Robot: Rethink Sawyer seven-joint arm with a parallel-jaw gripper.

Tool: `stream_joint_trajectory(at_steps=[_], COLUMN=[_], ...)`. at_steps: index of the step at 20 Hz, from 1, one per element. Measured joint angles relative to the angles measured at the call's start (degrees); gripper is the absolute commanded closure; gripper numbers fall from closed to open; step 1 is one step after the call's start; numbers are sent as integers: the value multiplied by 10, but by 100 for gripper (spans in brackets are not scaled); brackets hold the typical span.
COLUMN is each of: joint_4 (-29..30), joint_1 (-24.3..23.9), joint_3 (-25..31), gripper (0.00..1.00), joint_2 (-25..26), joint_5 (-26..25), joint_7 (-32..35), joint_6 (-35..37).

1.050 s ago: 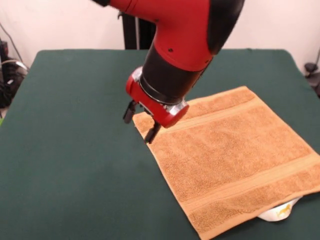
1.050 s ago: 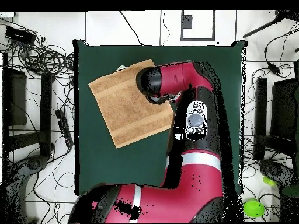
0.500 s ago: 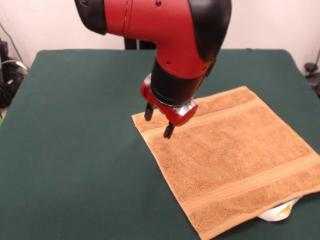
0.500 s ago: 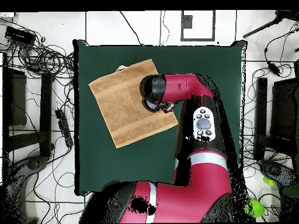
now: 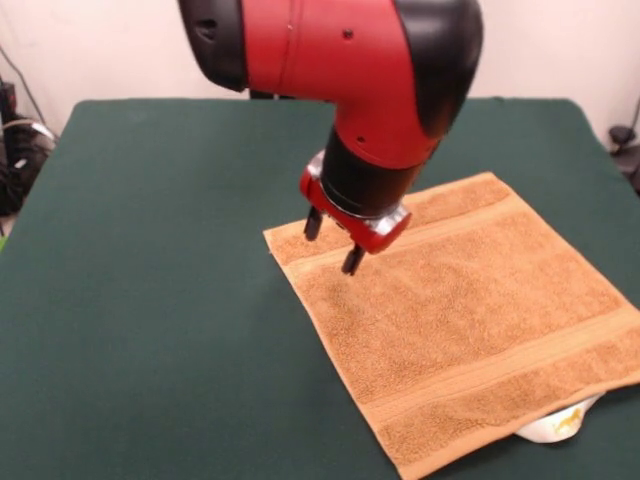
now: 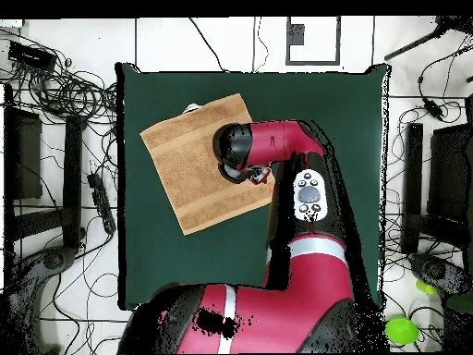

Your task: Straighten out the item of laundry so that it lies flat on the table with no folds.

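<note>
The orange-tan towel point(image 5: 470, 320) lies spread out flat on the dark green table point(image 5: 150, 300), with woven bands near two edges and a white object point(image 5: 555, 428) poking out from under its near edge. My gripper point(image 5: 333, 241) hangs open just above the towel's far left corner, with nothing between its fingers. In the overhead view the towel point(image 6: 189, 171) lies at the table's point(image 6: 314, 102) upper left, and the arm's head covers most of the gripper and part of the towel's right edge.
Cables and equipment lie on the floor around the table point(image 6: 55, 92). A green object point(image 6: 404, 329) sits on the floor at the lower right of the overhead view.
The gripper has moved from the towel's far left corner edge rightwards in the front view, and now hangs over the towel itself. The towel has not moved.
</note>
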Motion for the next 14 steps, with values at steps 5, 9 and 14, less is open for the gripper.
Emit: stream_joint_trajectory(at_steps=[5,9,14], joint_4=[-17,-49,-83], joint_1=[16,27,37], joint_3=[-3,-10,-20], gripper=[0,0,0], joint_2=[24,40,59], joint_5=[-7,-18,-18], joint_7=[0,0,0], joint_6=[10,41,79])
